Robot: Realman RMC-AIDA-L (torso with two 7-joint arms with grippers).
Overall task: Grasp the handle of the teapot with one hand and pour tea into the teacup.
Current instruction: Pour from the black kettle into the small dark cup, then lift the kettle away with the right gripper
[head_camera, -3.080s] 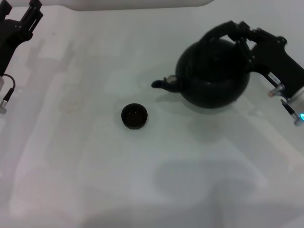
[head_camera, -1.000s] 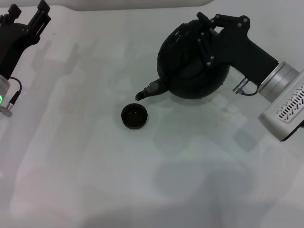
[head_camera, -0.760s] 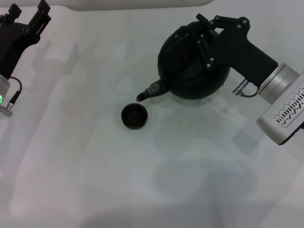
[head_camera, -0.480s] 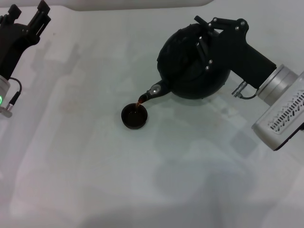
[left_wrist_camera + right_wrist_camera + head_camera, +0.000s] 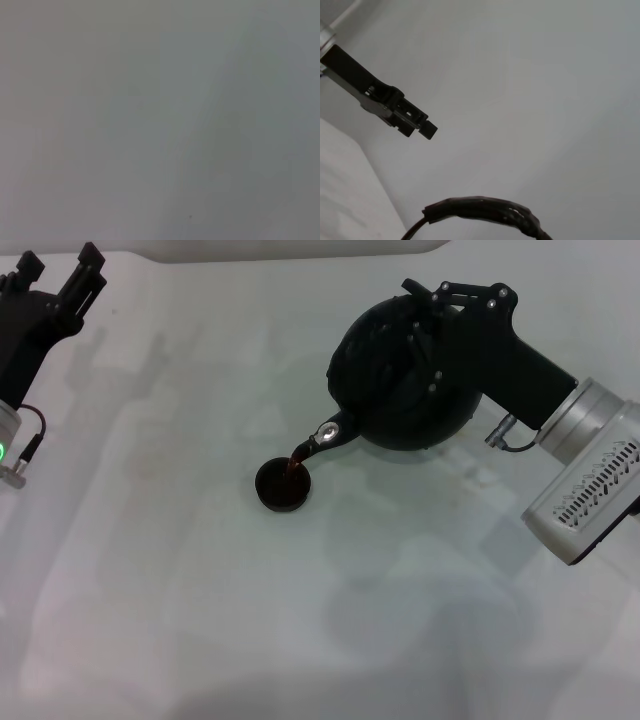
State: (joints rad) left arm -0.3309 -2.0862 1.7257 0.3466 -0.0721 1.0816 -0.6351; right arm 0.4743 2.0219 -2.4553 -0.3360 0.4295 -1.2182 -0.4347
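The round black teapot (image 5: 380, 405) hangs tilted above the table, its short spout (image 5: 326, 434) pointing down toward the small dark teacup (image 5: 281, 487). A thin brown stream of tea (image 5: 298, 456) runs from the spout into the cup. My right gripper (image 5: 436, 332) is shut on the black arched handle (image 5: 392, 345), which it largely covers; the handle also shows in the right wrist view (image 5: 485, 211). My left gripper (image 5: 58, 275) is open and empty, parked at the far left back of the table.
The white table (image 5: 200, 620) spreads around the cup. The right arm's silver wrist (image 5: 590, 480) hangs over the right side. The right wrist view shows the left gripper (image 5: 395, 107) far off. The left wrist view shows only a blank pale surface.
My right gripper lifted the teapot, carried it left toward the cup and tipped it further. Tea now streams from the spout into the cup. The left arm has barely moved.
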